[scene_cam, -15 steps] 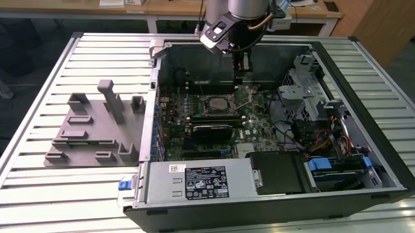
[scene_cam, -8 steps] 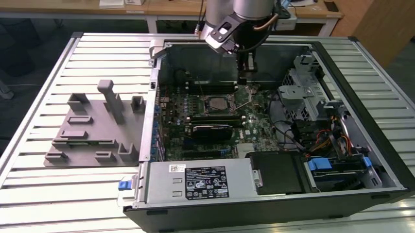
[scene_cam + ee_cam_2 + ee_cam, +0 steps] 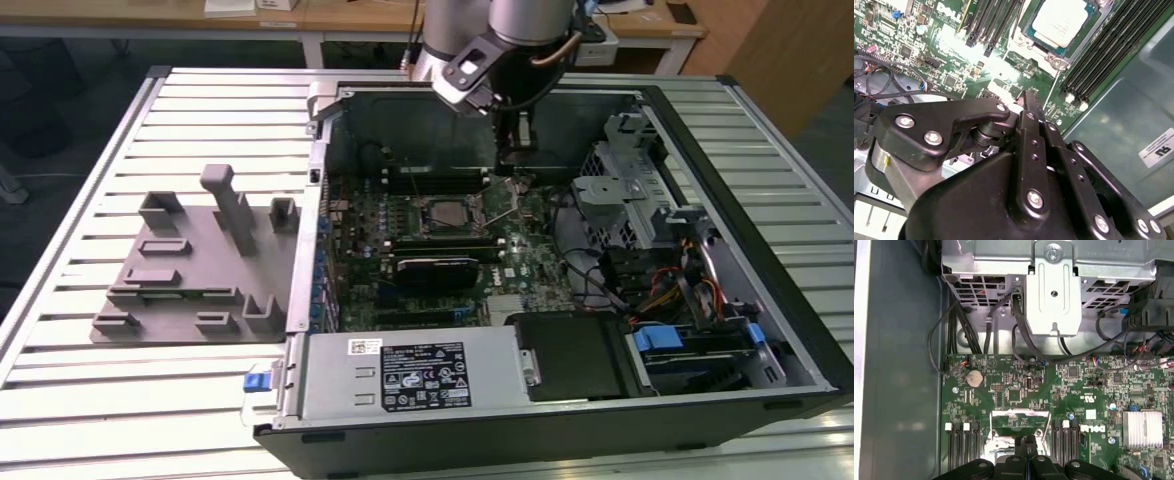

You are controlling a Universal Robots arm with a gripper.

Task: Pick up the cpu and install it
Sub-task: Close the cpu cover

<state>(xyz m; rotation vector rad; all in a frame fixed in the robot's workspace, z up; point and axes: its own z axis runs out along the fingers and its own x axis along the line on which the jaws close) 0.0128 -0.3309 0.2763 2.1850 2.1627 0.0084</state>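
You have the small flat square cpu [image 3: 1066, 21], silver-topped, lying in its black socket frame [image 3: 1046, 51]. Your black claw [image 3: 511, 176], pinched closed and empty, hangs at its two o'clock in the exterior view. I cannot tell whether the socket is latched.

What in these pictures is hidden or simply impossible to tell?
1. Exterior view: whether the fingers touch the board is too small to tell.
2. Second wrist view: the top edge cuts off the cpu, so how fully it sits is unclear.
3. First wrist view: the fingers cover the middle of the socket, and the bottom edge cuts it off.
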